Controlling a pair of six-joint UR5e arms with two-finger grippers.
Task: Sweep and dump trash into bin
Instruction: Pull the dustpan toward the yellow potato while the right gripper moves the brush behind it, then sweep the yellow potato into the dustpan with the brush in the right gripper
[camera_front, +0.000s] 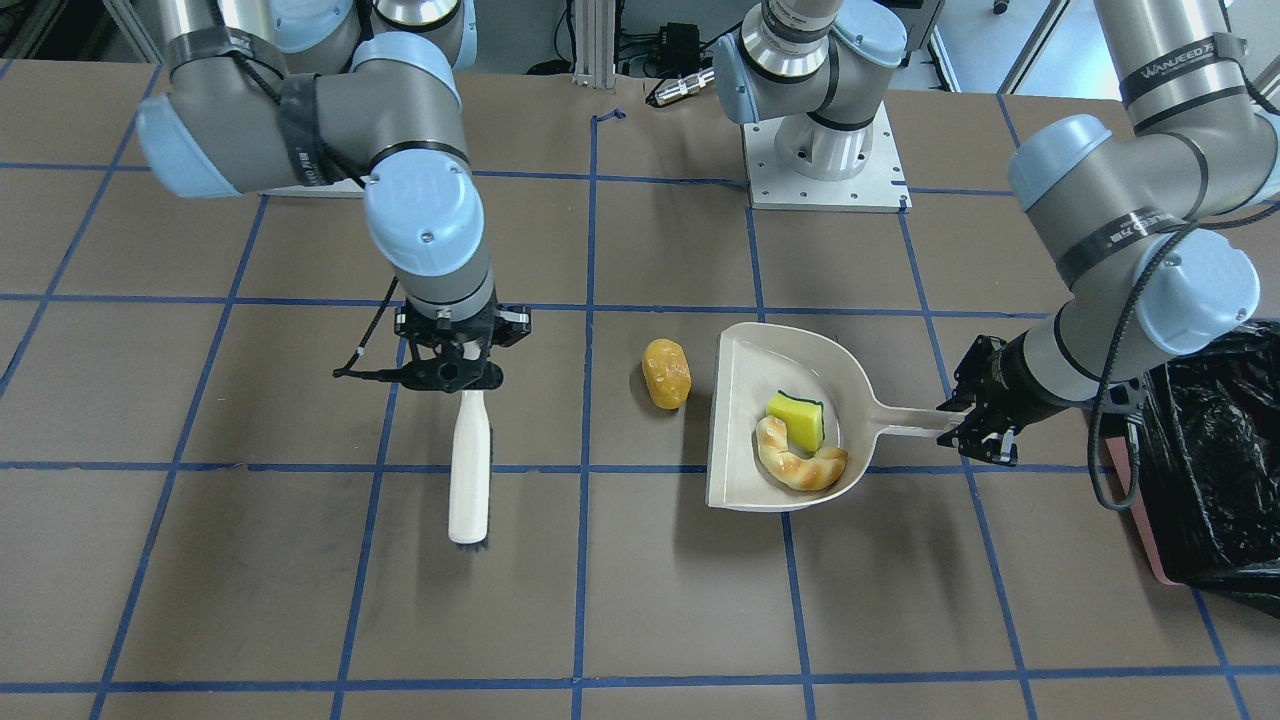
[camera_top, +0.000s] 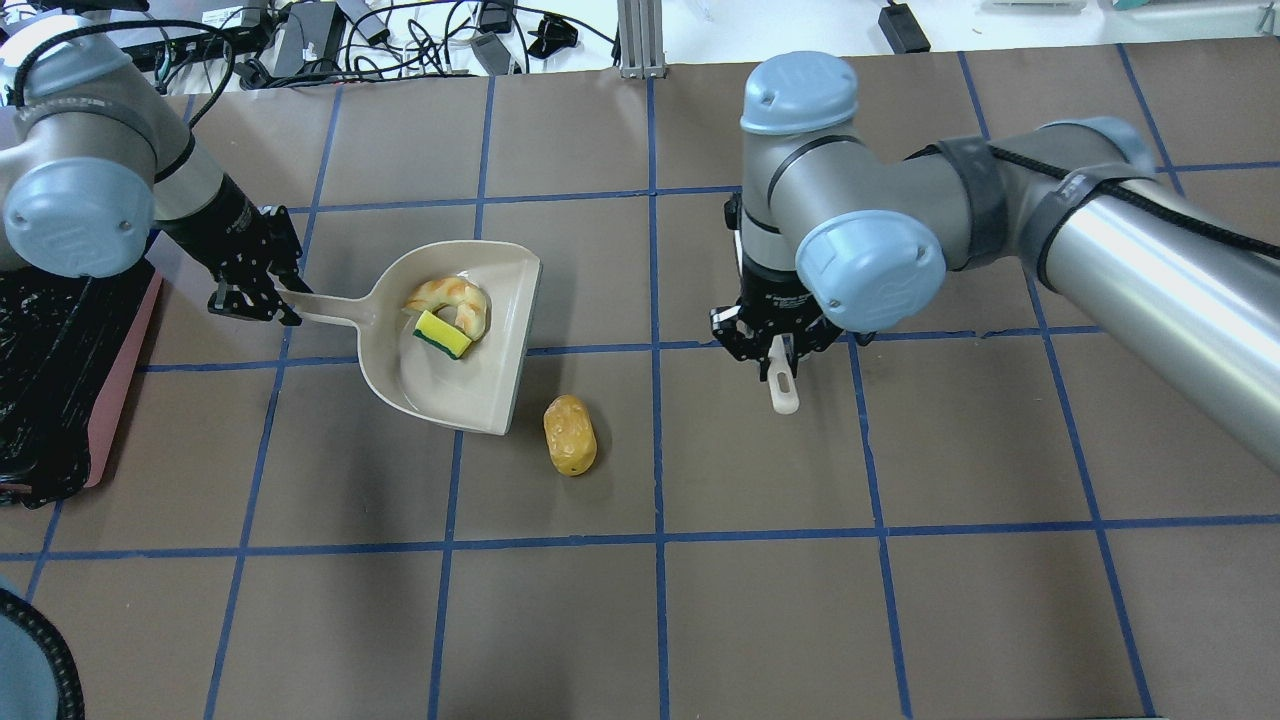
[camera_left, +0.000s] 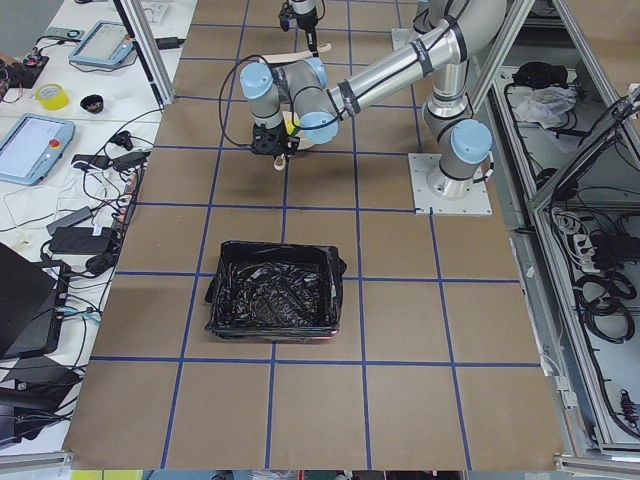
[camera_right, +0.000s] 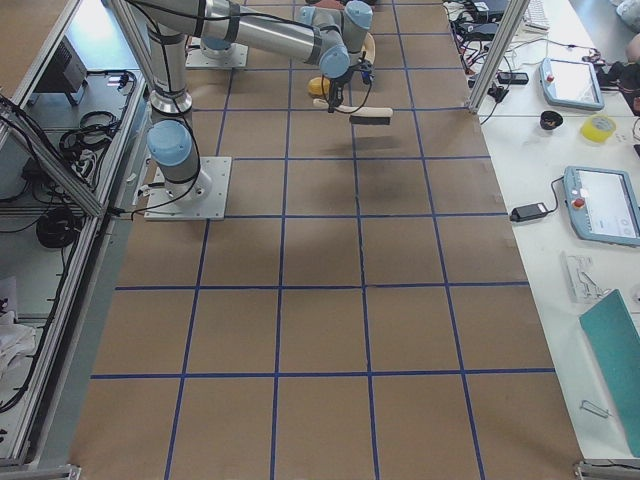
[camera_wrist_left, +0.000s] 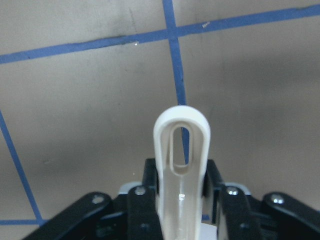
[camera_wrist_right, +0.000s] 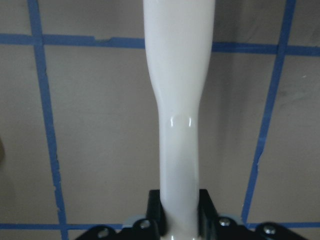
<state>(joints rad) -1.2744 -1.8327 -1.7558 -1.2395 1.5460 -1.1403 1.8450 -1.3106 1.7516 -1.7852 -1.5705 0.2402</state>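
Observation:
The beige dustpan (camera_front: 750, 420) is held above the table with the pale-orange ring piece (camera_front: 800, 462) and the flat yellow square (camera_front: 795, 418) inside it. The lumpy yellow-orange oval (camera_front: 666, 373) lies on the table just outside the pan's open edge, as the overhead view (camera_top: 569, 434) also shows. My left gripper (camera_top: 270, 300) is shut on the dustpan handle (camera_wrist_left: 181, 145). My right gripper (camera_top: 780, 350) is shut on a white brush (camera_front: 469, 470), held to the side of the oval and apart from it. The black-lined pink bin (camera_top: 50, 380) stands to the left of my left gripper.
The brown table (camera_top: 760, 600) is marked with a blue tape grid. The arm bases (camera_front: 825, 160) stand at the robot's edge. Cables and devices (camera_top: 350, 30) lie beyond the far edge of the table.

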